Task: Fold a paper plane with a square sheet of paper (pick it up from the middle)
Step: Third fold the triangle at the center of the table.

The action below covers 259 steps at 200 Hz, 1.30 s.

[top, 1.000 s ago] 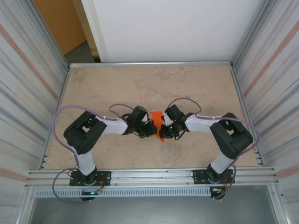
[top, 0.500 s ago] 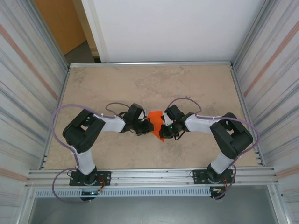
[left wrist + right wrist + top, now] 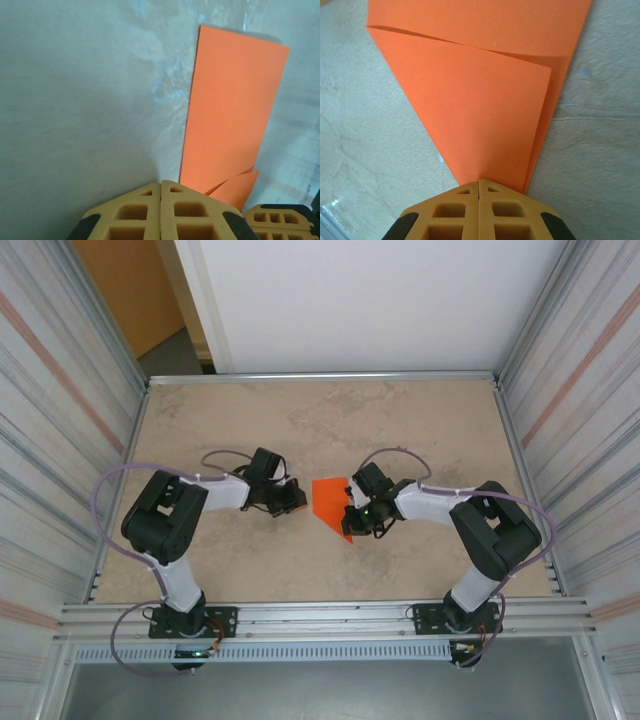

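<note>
left gripper (image 3: 298,502) closed, holding nothing, just left of orange paper (image 3: 328,498) | right gripper (image 3: 479,186) closed, tips on paper's folded corner | table (image 3: 400,430) open on far side

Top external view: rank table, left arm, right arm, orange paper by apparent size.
1. table
2. left arm and right arm: they look alike, so unranked
3. orange paper, smallest

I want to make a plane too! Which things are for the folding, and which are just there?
For the job:
orange paper, partly folded, flat on the table
left gripper, shut, off the paper
right gripper, shut, at the paper's pointed corner

Just there:
table
metal rail
white wall
</note>
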Tool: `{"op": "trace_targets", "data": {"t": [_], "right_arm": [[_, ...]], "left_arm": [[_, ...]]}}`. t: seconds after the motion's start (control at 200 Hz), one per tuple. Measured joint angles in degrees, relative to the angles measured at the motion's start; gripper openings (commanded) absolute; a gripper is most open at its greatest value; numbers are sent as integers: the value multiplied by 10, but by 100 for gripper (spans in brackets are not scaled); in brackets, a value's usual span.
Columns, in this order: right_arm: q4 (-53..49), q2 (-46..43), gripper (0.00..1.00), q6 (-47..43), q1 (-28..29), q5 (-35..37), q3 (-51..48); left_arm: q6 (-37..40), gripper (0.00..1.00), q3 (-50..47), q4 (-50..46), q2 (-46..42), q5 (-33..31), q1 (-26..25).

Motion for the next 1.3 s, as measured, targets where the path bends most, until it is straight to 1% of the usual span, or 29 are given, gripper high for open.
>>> {"op": "trace_targets", "data": {"t": [0.085,0.17,0.256,0.311,0.341,0.411,0.506,0.641,0.737,1.022,1.198,1.298], "right_arm": [[1,-10,11,14,-2,4,8],[12,-42,20,29,-3,9,8],[31,-86,33,48,-2,25,5],[40,-114,37,67,-2,40,0],[43,-127,38,73,-1,47,-3],[53,-142,38,92,1,61,-12],[66,-141,37,111,10,73,-28],[70,-115,32,117,31,73,-29],[68,-88,32,116,38,73,-23],[66,-38,24,113,15,72,-10],[67,-8,23,113,8,69,-10],[70,-5,21,113,5,63,-10]], "left_arm": [[-4,18,-1,-10,-26,-10,3],[-20,30,-10,-3,-60,-12,3],[-44,42,-35,19,-97,-12,1],[-55,50,-52,31,-111,-10,-1],[-63,52,-61,35,-116,-10,-3],[-76,56,-73,42,-119,-6,-9],[-87,58,-78,44,-119,1,-16],[-92,59,-78,61,-111,16,-22],[-96,60,-78,75,-97,23,-27],[-117,60,-80,104,-79,24,-53],[-136,59,-80,111,-68,24,-65],[-147,58,-86,117,-66,21,-67]]}}
